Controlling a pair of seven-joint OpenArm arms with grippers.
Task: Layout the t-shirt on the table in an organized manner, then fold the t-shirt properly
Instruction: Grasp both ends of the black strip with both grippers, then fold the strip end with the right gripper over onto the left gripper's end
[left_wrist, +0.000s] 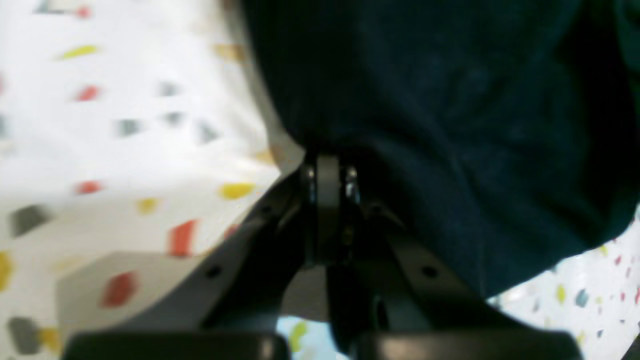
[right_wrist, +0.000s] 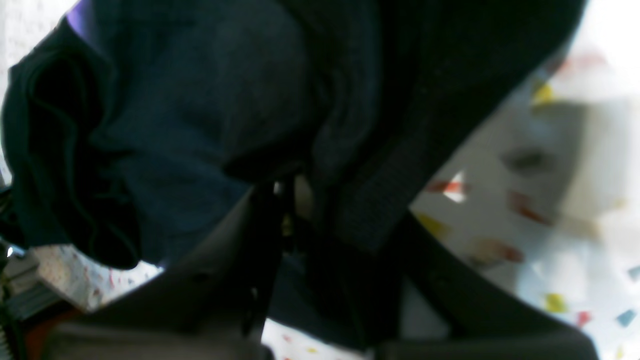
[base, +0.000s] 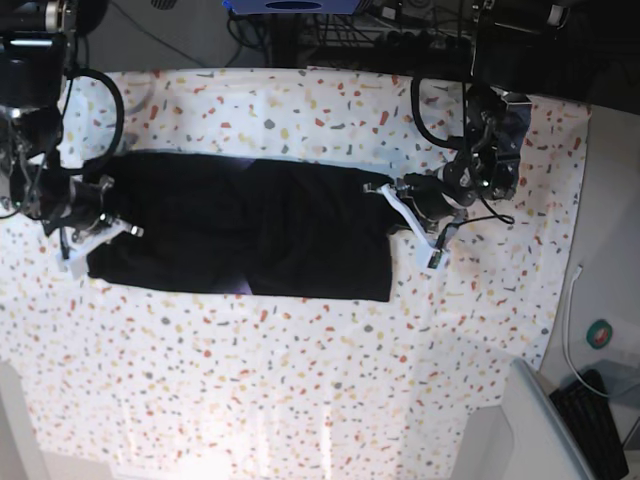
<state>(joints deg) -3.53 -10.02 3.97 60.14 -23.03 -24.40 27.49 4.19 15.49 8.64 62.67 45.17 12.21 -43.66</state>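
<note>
We are seeing the black t-shirt (base: 240, 238) lying stretched out long across the speckled tabletop (base: 300, 380). Our left end effector (base: 412, 222) is sitting at one short edge of the shirt, clenched on the cloth. Our right end effector (base: 95, 232) is sitting at the other short edge, pinching the dark cloth there between its closed jaws.

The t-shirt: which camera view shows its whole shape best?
The base view: the whole t-shirt lies as a dark strip across the table, with a gripper at each end. The left wrist view and the right wrist view each show only blurred dark cloth close to a gripper.
</note>
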